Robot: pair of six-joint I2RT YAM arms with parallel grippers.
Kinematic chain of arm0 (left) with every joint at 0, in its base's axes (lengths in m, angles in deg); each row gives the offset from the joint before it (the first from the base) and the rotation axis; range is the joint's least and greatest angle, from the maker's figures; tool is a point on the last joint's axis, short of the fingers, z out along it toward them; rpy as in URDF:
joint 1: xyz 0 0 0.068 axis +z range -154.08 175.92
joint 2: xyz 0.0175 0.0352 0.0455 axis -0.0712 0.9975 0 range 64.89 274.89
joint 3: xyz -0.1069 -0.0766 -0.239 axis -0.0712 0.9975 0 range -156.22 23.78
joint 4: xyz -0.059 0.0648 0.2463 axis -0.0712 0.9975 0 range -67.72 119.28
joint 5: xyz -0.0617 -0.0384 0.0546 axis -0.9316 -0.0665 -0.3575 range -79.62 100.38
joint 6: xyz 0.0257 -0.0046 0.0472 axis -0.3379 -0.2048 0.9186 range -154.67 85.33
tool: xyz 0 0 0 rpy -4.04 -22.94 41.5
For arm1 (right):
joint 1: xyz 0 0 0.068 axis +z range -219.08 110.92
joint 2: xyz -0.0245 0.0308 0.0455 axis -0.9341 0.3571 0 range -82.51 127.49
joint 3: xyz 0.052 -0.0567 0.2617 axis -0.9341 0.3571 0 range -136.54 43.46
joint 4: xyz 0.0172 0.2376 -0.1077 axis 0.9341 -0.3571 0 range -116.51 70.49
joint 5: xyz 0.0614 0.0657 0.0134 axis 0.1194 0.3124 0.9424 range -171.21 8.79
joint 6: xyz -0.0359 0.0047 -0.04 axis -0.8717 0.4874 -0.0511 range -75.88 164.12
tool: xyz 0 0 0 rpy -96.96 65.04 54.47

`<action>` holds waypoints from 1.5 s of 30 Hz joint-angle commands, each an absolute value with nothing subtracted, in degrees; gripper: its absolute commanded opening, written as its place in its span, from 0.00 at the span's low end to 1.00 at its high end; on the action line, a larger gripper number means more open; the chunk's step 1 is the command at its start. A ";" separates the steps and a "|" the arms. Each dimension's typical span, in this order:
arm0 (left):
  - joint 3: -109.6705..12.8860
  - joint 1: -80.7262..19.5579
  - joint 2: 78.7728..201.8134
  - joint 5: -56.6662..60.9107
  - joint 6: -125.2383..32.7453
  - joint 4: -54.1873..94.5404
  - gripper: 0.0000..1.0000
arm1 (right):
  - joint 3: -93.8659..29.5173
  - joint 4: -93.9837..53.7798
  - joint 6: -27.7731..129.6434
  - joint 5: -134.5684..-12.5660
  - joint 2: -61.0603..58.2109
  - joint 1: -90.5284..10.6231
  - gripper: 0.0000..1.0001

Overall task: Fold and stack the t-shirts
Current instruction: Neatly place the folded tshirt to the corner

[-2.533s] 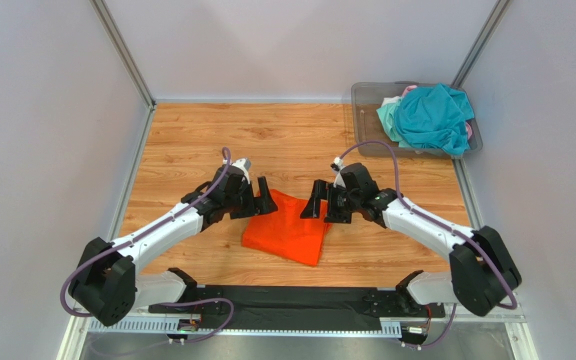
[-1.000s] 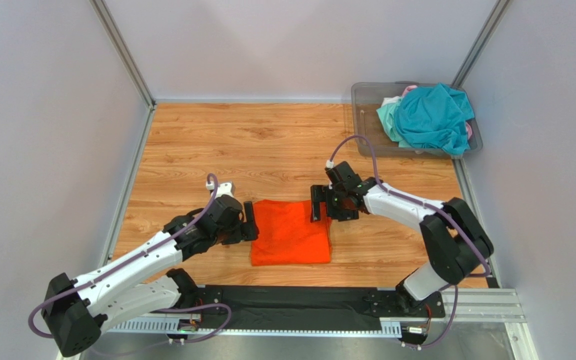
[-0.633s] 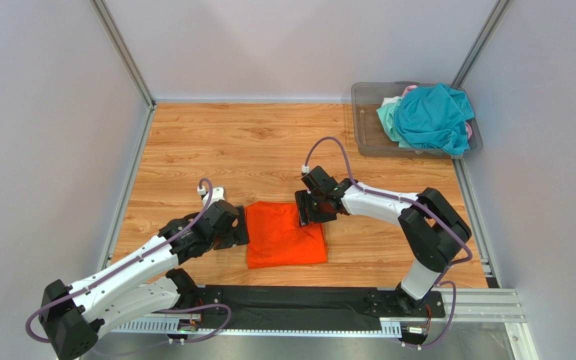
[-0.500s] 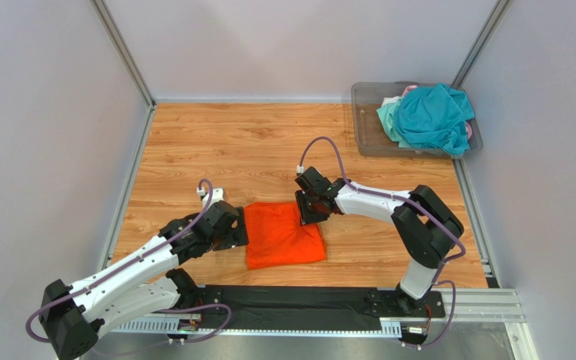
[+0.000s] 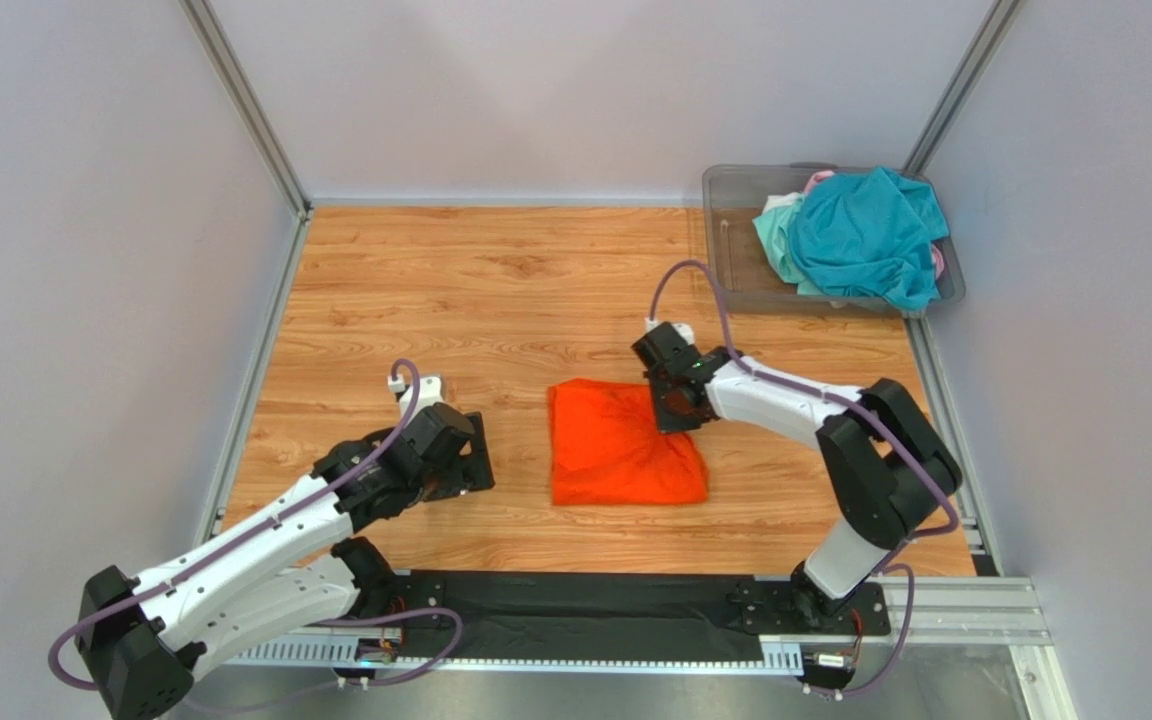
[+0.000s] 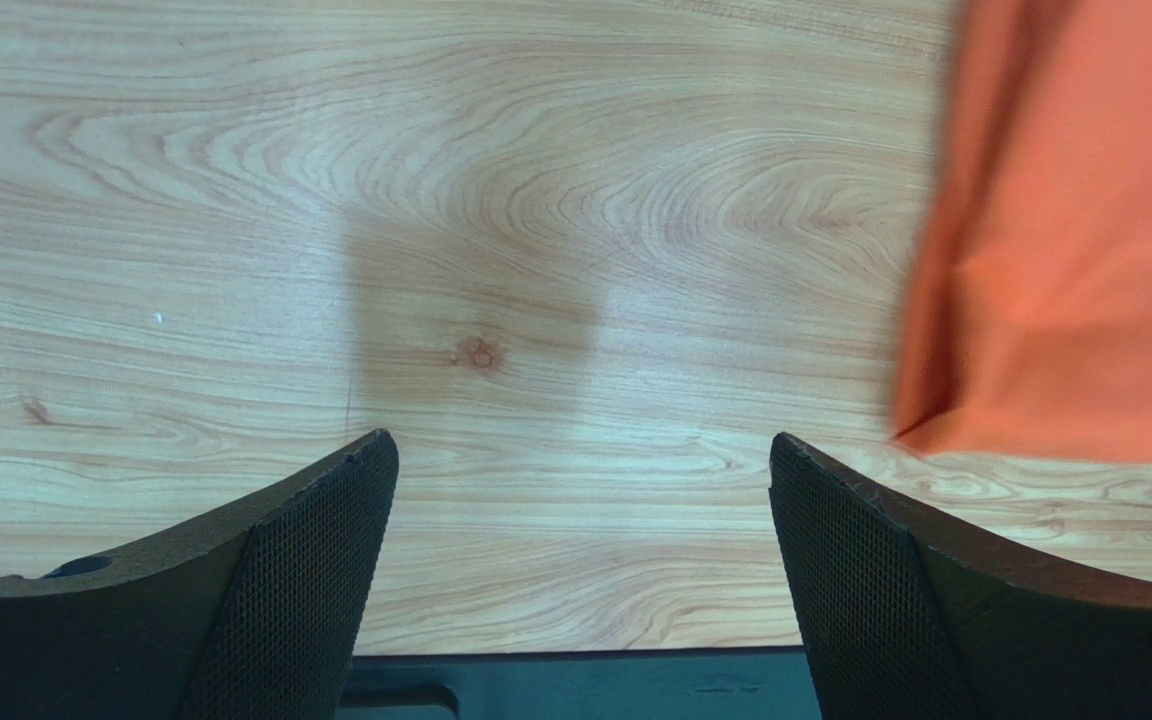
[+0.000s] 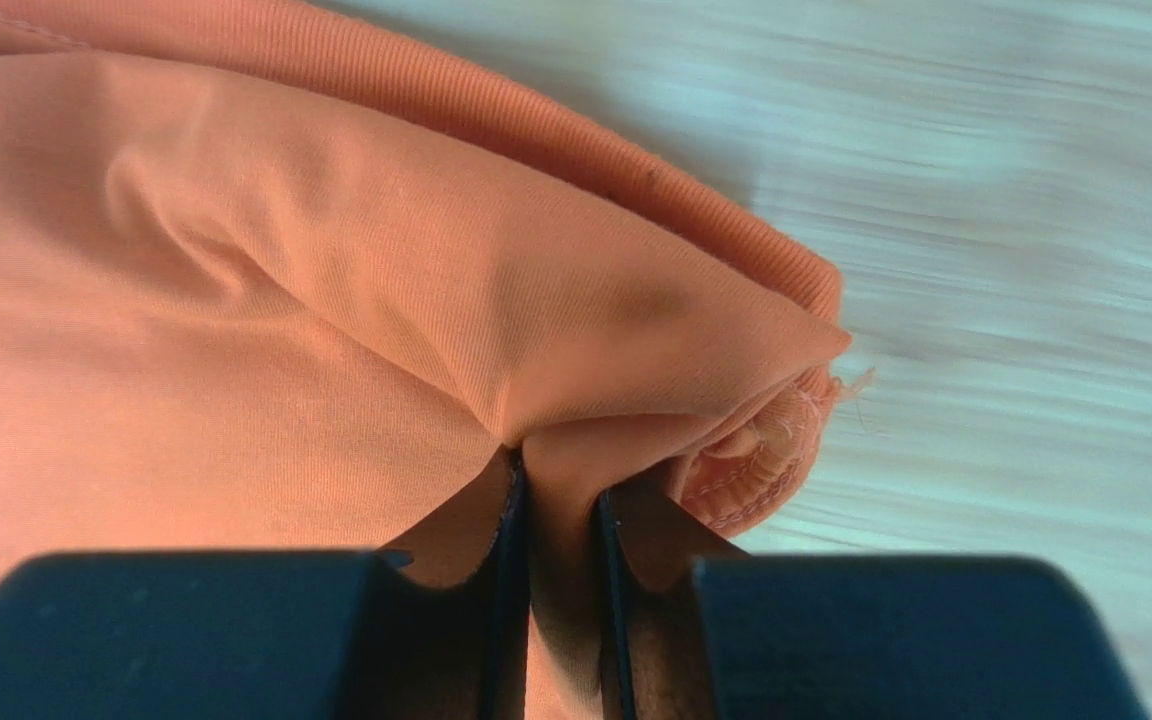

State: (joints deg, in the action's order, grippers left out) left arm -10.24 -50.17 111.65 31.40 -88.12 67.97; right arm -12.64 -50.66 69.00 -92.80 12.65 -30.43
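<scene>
Pinching a bunched corner of the orange shirt (image 7: pixel 312 300) in the right gripper (image 7: pixel 555 465), with the jaws drawn almost together and only a thin fold of cloth between them (a rolled hem with a frayed thread showing just past the fingertips). Resting the remainder of it on the table (image 5: pixel 537 285) as a rough folded square, spreading ahead of those fingers and off to their left in the wrist view. Holding the left gripper (image 6: pixel 579 450) wide open and empty above the bare table, with the near edge of the cloth just ahead of its right finger and not touching it. Noting the teal shirt (image 5: pixel 868 233) heaped in the bin (image 5: pixel 728 225), well apart from both grippers, with a mint shirt (image 5: pixel 775 233) and a pink shirt (image 5: pixel 820 179) peeking out beneath.

Judging the cloth as light, soft and limp, with no stiffness of its own: likely sagging and opening wherever unsupported, and sliding easily over the smooth wood. Judging corners and folded edges as the best places for taking hold, catching every layer in one pinch, ideally with both grippers at two corners so as to be lifting the fold flat. Probably risking, with a one-corner pinch like this, bunching the layers and pulling them askew
</scene>
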 commanded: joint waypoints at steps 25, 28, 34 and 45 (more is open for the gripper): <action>-10.06 -50.23 107.60 30.34 -80.81 60.87 1.00 | -32.29 -53.35 39.47 -108.80 20.41 -74.96 0.00; -9.80 -50.23 107.43 30.51 -80.72 60.34 1.00 | -35.55 -52.82 38.06 -108.81 22.34 -76.54 0.00; -9.80 -50.32 107.25 30.69 -80.37 60.42 1.00 | -39.07 -52.03 34.63 -104.33 25.60 -79.53 0.02; -10.41 -50.23 107.78 30.42 -80.02 60.25 1.00 | -42.32 -54.57 38.23 -102.83 27.62 -83.67 1.00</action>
